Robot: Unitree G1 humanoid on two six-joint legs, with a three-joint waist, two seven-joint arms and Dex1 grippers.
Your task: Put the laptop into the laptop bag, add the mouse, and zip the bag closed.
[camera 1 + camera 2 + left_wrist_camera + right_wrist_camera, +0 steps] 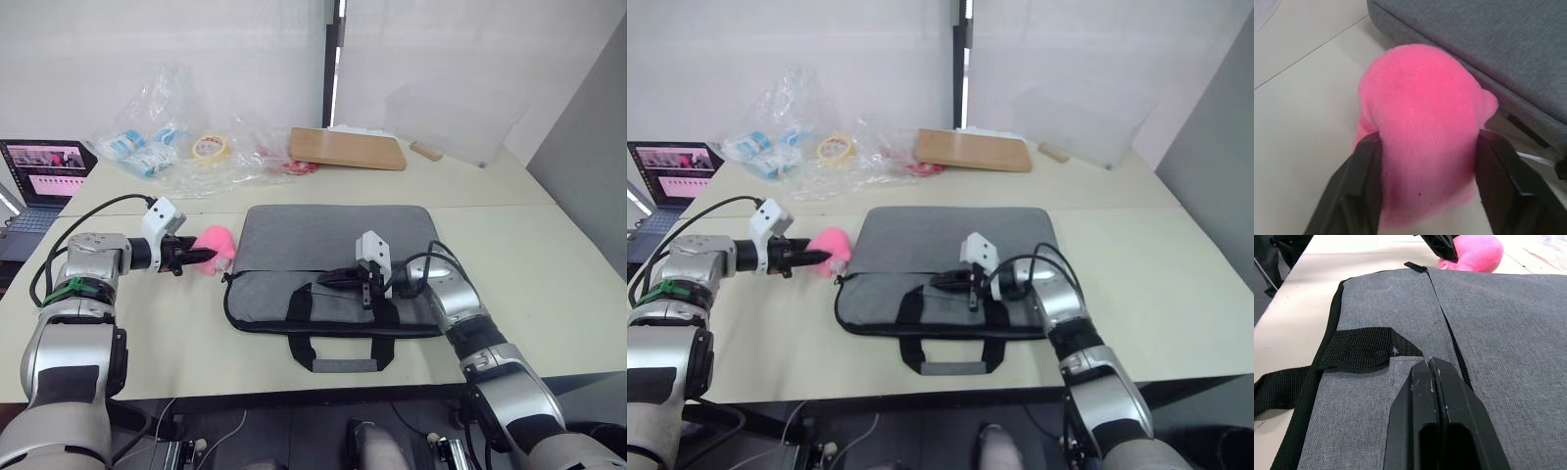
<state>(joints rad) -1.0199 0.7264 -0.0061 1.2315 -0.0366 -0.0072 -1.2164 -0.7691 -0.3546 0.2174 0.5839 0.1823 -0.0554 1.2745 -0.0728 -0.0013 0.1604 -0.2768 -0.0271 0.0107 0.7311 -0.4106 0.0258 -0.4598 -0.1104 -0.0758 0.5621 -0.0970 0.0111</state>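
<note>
My left pincer (196, 257) grips the pink plush toy (217, 245) at the bag's (338, 250) left far corner. My right pincer (333, 277), closed and empty, rests on the bag, whose zipper (1449, 335) runs leftward from it; right is nearer.

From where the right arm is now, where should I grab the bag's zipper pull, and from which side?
Pinch the small black tab at the bag's left end, by the pink plush toy. It sticks out past the corner, so it offers a free edge. Bring the right tool leftward along the zipper line. This is a judgement; the tab looks small.
</note>
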